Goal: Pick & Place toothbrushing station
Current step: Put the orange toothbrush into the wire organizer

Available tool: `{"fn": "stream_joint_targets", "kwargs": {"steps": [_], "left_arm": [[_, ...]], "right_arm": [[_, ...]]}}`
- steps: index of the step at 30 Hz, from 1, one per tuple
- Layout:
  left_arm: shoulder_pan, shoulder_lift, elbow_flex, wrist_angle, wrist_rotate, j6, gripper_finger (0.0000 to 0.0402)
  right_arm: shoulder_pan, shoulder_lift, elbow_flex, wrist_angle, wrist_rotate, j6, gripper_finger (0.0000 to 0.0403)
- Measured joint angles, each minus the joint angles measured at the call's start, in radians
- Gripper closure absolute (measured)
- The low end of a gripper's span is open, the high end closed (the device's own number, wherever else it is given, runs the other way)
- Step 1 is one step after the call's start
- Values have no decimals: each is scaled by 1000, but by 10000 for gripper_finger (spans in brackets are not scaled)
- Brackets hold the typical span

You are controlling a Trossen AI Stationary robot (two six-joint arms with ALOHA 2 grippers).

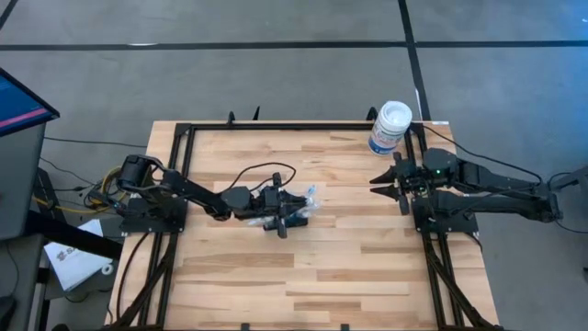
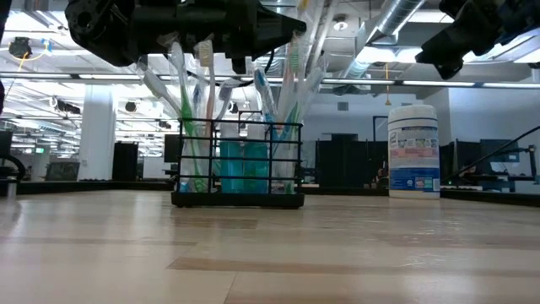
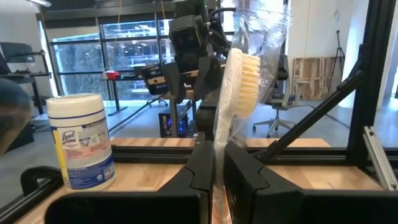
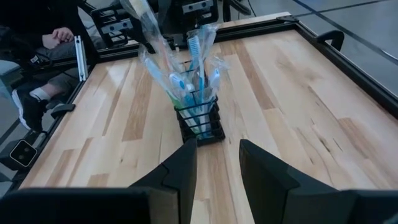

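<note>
L hand (image 1: 292, 210) mid-tabletop, pinched shut on a wrapped toothbrush (image 3: 239, 81) sticking up out of the toothbrushing station (image 2: 239, 162). R hand (image 1: 386, 176) hangs off the surface near the right edge, fingers (image 4: 180, 168) apart w/ nothing between them, pointed at the station.

Station: black wire holder, upright, resting on the tabletop (image 1: 322, 267) about centre, packed w/ wrapped brushes fanning outward.

Surface: light wood planks, black frame rail (image 1: 276, 126) around the perimeter. White wipes canister (image 1: 390, 127) at the far right corner, well apart from the station, just beside the R arm.

Room: open office/lab behind, ceiling ducts, glass wall, chairs. Person seated past the tabletop's edge in R wrist view, a hand (image 4: 62, 33) and a shoe showing.

Clearance: near half of the tabletop bare, wide gap between station and R hand.
</note>
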Motion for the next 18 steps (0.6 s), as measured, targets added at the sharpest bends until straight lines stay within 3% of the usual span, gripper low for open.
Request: {"fn": "stream_joint_targets", "kwargs": {"steps": [10,18], "left_arm": [[4,0,0,-3,-1,7,363],[5,-1,0,-4,-1,7,364]], "right_arm": [[0,0,0,-1,0,0,292],[0,0,0,-2,0,0,292]]}}
